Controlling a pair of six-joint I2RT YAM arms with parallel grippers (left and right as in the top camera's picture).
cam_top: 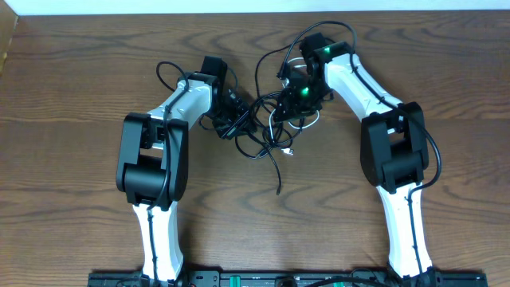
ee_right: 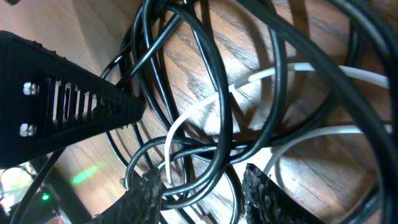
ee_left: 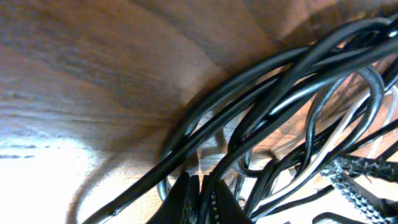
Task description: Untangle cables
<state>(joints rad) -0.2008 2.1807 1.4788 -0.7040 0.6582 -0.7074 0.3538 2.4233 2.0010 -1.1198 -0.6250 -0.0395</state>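
A knot of thin black cables (cam_top: 267, 135), with a white cable (cam_top: 313, 121) among them, lies on the table between the two arms. My left gripper (cam_top: 233, 114) is at the knot's left edge. In the left wrist view it (ee_left: 203, 190) is shut, with a black cable (ee_left: 280, 81) pinched between its fingers. My right gripper (cam_top: 293, 97) hangs over the knot's right part. Its jaws (ee_right: 200, 182) stand apart, low over the wood. Black loops (ee_right: 217, 93) run between the fingers, and the white cable (ee_right: 186, 118) passes just above them.
The brown wooden table (cam_top: 80, 80) spreads wide to either side of the knot. One loose black cable end (cam_top: 277, 179) trails toward the front edge. The left gripper's black finger (ee_right: 68, 106) shows close by in the right wrist view.
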